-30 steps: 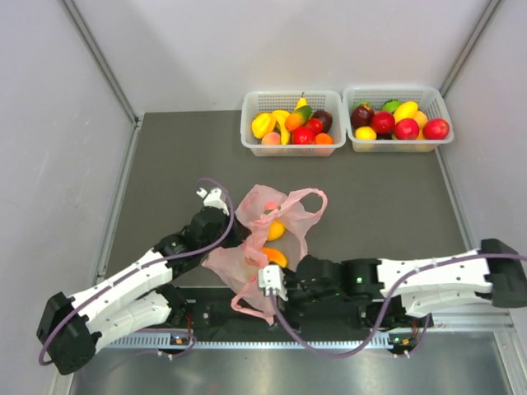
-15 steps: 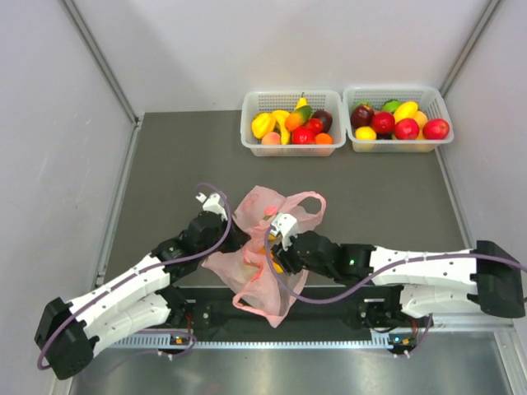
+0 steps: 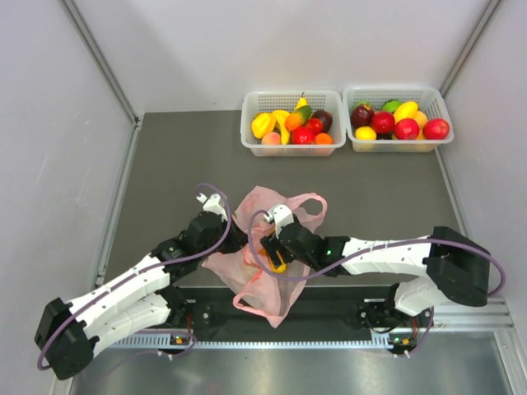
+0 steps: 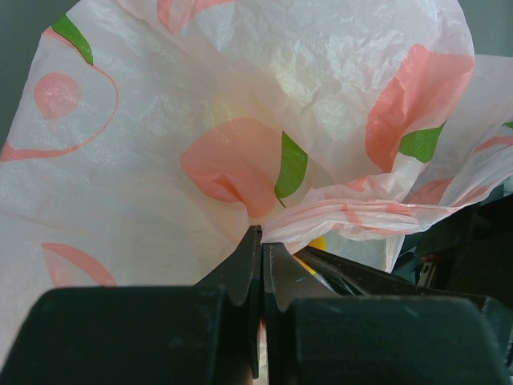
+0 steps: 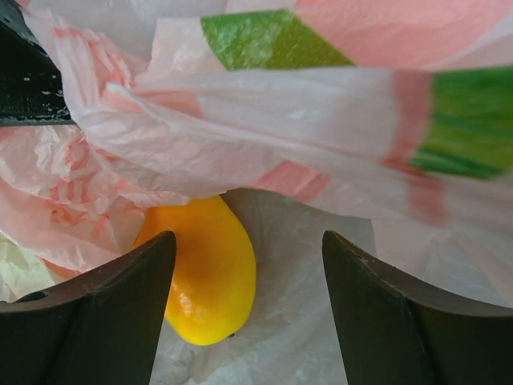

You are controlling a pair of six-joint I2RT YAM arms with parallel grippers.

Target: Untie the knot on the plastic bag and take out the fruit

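The pink plastic bag [image 3: 262, 216] lies crumpled between the two arms near the table's front. My left gripper [image 3: 240, 239] is shut on a fold of the bag's film [image 4: 337, 212] at its left edge. My right gripper [image 3: 268, 248] is open inside the bag's mouth, its fingers [image 5: 96, 313] either side of a yellow-orange fruit [image 5: 204, 277], which lies against the left finger. That fruit also shows in the top view [image 3: 277, 263]. One handle loop [image 3: 311, 200] lies open at the far right. I see no tied knot.
Two white baskets full of mixed fruit stand at the back, one in the middle [image 3: 292, 96] and one to the right [image 3: 395, 90]. Grey walls close in both sides. The left gripper's black finger [image 5: 28, 72] shows at the top left of the right wrist view.
My right gripper has swung from the near edge forward into the bag's mouth, over the yellow-orange fruit. The left gripper has kept its hold and hardly moved.
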